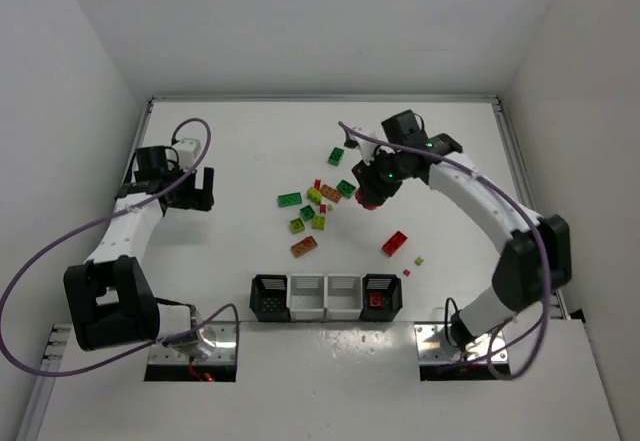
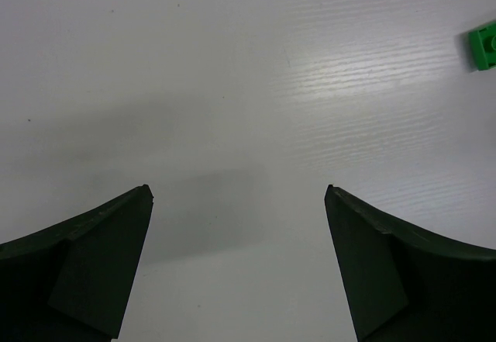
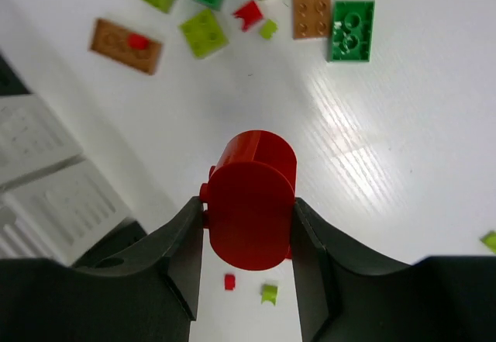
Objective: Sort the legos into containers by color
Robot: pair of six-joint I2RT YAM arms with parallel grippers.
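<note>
Right under the wrist camera, the right gripper (image 3: pixel 248 226) has its two dark fingers closed partway on a round red brick (image 3: pixel 252 195). One finger presses each side, and much of the brick stands out beyond the tips. It looks to be held clear of the table (image 3: pixel 403 125), just beside the scatter of loose bricks (image 1: pixel 315 206) and well apart from the row of four bins.

What worries me is that grip. Flat fingers on a curved wall touch along a thin line only, so a quick swing or a jolt could let the brick turn or squirt out. It would then roll off among the other bricks or towards the table edge.

The far-right black bin (image 1: pixel 366 296) already shows something red inside, so I'd judge that to be the target. It touches a white bin (image 1: pixel 343 283), and both are small. A release from too high or slightly off to the side could bounce the round piece into the wrong one.

The left gripper (image 2: pixel 239 195) hangs fully spread over bare table, holding nothing, with one green brick (image 2: pixel 484 45) at the edge of its view.
</note>
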